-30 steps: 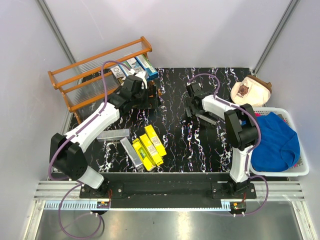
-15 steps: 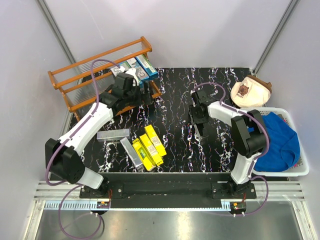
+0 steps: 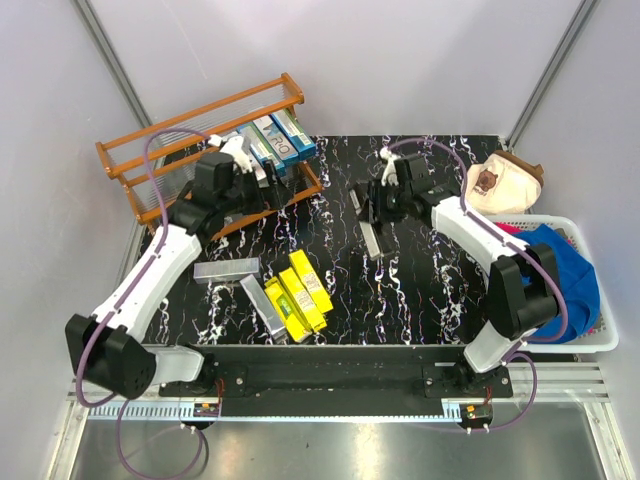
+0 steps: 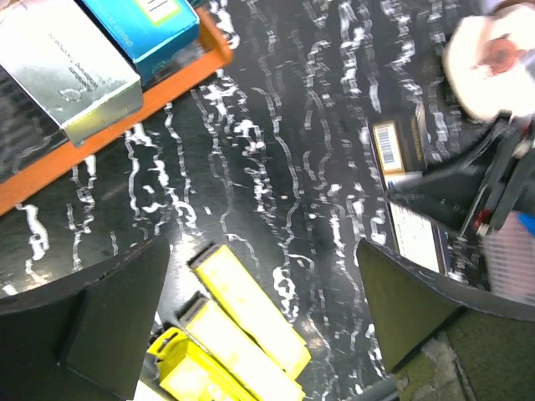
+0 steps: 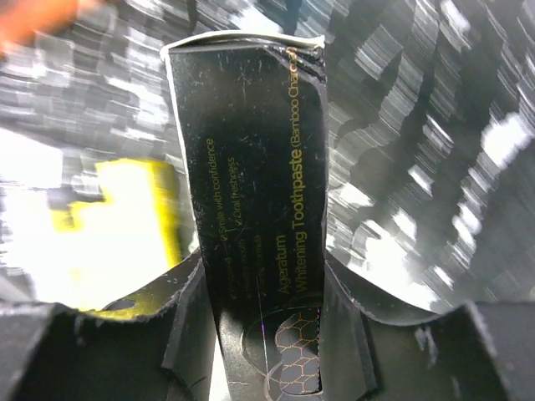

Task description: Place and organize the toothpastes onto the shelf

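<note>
The black toothpaste carton (image 5: 251, 192) is pinched in the right gripper (image 3: 383, 200), its long end pointing away from the wrist. It is out over the middle of the marbled table (image 3: 440, 290), well apart from the shelf (image 3: 200, 108). Some blue-teal and silver cartons (image 3: 272, 138) lie at the shelf's right end. The left gripper (image 3: 262, 182) hangs just beside them, jaws wide, holding nothing — three yellow cartons (image 3: 297, 290) lie nearer the arms.

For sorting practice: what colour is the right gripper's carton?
Black toothpaste carton, gold lettering; right wrist view.
</note>
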{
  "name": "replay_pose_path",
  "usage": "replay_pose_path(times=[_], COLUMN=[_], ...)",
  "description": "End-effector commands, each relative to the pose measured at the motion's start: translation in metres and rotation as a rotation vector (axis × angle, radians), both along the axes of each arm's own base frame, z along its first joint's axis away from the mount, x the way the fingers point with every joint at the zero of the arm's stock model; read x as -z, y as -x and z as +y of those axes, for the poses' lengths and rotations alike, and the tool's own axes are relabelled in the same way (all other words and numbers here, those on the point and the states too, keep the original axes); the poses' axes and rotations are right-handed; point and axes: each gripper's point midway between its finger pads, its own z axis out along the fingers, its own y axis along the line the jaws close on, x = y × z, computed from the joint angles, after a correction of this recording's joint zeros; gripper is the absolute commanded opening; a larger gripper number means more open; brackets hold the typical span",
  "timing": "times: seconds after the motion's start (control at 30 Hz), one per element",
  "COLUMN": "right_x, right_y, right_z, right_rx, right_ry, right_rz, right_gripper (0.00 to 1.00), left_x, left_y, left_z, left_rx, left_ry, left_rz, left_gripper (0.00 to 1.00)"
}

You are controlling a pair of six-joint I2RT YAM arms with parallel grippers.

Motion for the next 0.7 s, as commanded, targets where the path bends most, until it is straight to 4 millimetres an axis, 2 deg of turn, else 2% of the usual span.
replay_pose_path(times=[0.0,0.03,0.07,0.13,0.17,0.23,0.27,0.3,0.37,0.67], right_x=[-0.12,-0.132,-0.154,-0.176,-0.196,-0.206,-0.22,-0.222,-0.229,-0.221], right_y=[-0.004,-0.001,0.005,0.013,0.022,0.028,0.034,0.038,0.044,0.061], right_z=[0.06,0.067,0.079,0.09,0.097,0.103,0.105,0.108,0.111,0.122], right_rx=[-0.199,-0.228,-0.316,-0.372,-0.465,-0.494,-0.564,-0.563,-0.609,-0.637], right_ry=[-0.384,-0.433,-0.521,-0.638,-0.71,-0.808,-0.853,-0.902,-0.94,-0.95], right_rz=[-0.196,-0.204,-0.245,-0.231,-0.281,-0.211,-0.258,-0.194,-0.206,-0.137], right_gripper=[0.36,0.36,0.36,0.36,0.37,0.37,0.37,0.37,0.37,0.36], left_x=[-0.04,-0.047,-0.054,-0.063,-0.072,-0.076,-0.083,-0.083,-0.086,-0.099], left_y=[0.014,0.018,0.024,0.032,0.037,0.041,0.044,0.045,0.047,0.051], left_z=[-0.025,-0.029,-0.037,-0.045,-0.051,-0.055,-0.058,-0.059,-0.062,-0.065], left_rx=[0.183,0.221,0.28,0.346,0.392,0.422,0.447,0.455,0.474,0.506], left_ry=[0.206,0.235,0.284,0.33,0.37,0.404,0.43,0.439,0.456,0.504], left_rz=[-0.14,-0.164,-0.183,-0.207,-0.23,-0.247,-0.27,-0.269,-0.27,-0.326], left_gripper=[0.99,0.99,0.99,0.99,0.99,0.99,0.99,0.99,0.99,0.99])
